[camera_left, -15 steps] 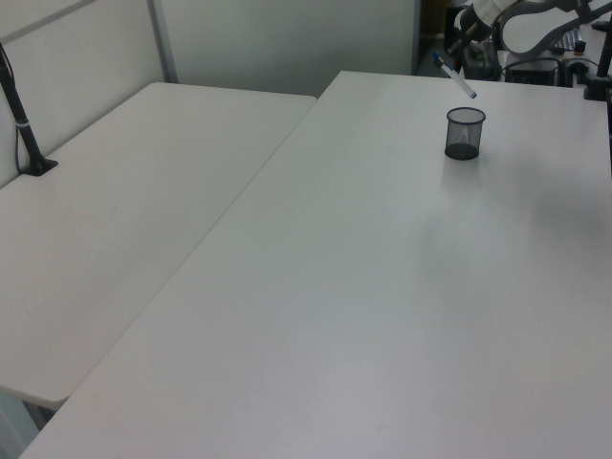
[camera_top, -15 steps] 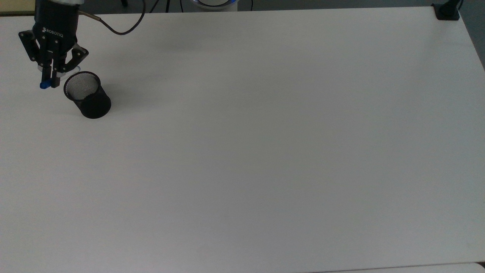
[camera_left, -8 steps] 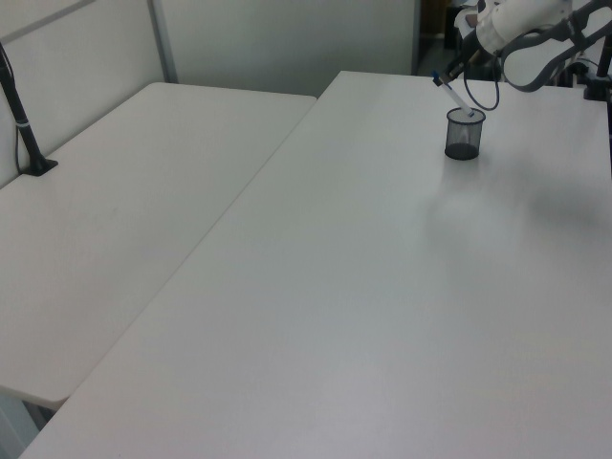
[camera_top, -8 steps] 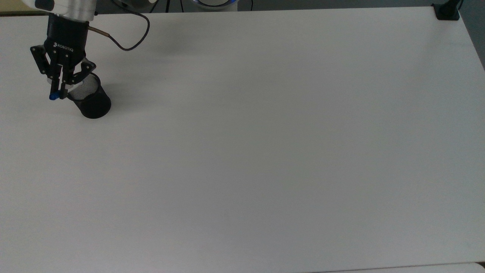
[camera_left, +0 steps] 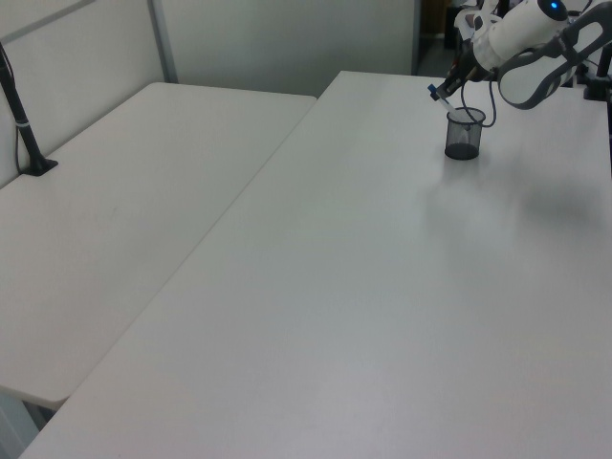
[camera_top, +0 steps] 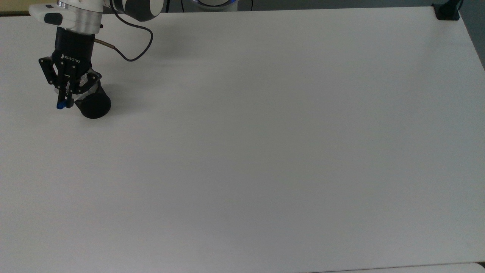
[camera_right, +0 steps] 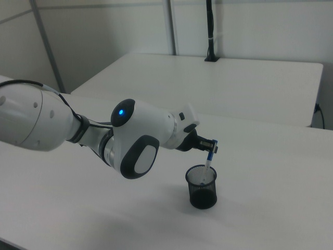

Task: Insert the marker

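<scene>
The black mesh cup [camera_top: 93, 105] [camera_left: 464, 136] [camera_right: 202, 188] stands upright on the white table, at the top view's far left. The marker [camera_right: 208, 159], white with a blue cap [camera_top: 60, 106], slants down into the cup's mouth, lower end inside, cap end up and outside the rim. In the left view the marker [camera_left: 444, 99] leans toward the left view's left. My gripper [camera_top: 65, 99] [camera_right: 208, 147] hangs over the cup's rim, shut on the marker's upper part.
The white table [camera_top: 265, 151] stretches wide toward the top view's right. A black clamp [camera_top: 447, 11] sits at its far right corner. A second table [camera_left: 115, 191] adjoins on the left view's left, with a black post [camera_left: 24, 124]. The gripper's cable [camera_top: 129, 53] loops above the table.
The gripper moved down and toward the top view's right, over the cup. The marker, held clear of the cup earlier, now has its lower end inside the mouth.
</scene>
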`<state>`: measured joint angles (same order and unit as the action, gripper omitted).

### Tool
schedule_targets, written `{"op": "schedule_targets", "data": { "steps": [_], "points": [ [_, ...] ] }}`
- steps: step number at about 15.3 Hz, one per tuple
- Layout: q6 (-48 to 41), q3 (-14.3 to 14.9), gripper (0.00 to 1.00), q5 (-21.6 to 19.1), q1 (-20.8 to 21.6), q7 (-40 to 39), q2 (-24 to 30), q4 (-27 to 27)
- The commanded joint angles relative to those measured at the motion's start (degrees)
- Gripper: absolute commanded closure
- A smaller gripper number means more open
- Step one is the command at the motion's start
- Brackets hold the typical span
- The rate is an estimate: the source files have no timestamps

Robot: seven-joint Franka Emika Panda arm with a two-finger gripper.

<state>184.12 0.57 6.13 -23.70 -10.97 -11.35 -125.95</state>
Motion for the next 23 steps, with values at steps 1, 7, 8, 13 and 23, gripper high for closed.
{"op": "schedule_targets", "data": {
  "steps": [1, 7, 8, 13, 23],
  "points": [
    [1.06, 0.22, 0.59, -1.47, -0.12, -0.99, 1.42, -1.41],
    [0.80, 0.22, 0.33, -1.47, -0.03, 3.75, 2.82, -1.06],
    [0.63, 0.13, 0.29, -1.47, 0.06, 4.81, 3.17, -0.97],
    [-22.08, -0.48, 0.18, -1.55, 1.02, 7.54, 6.16, 8.06],
    [-62.54, -1.19, 0.08, -7.44, 8.75, 13.78, 12.39, 20.83]
  ]
}}
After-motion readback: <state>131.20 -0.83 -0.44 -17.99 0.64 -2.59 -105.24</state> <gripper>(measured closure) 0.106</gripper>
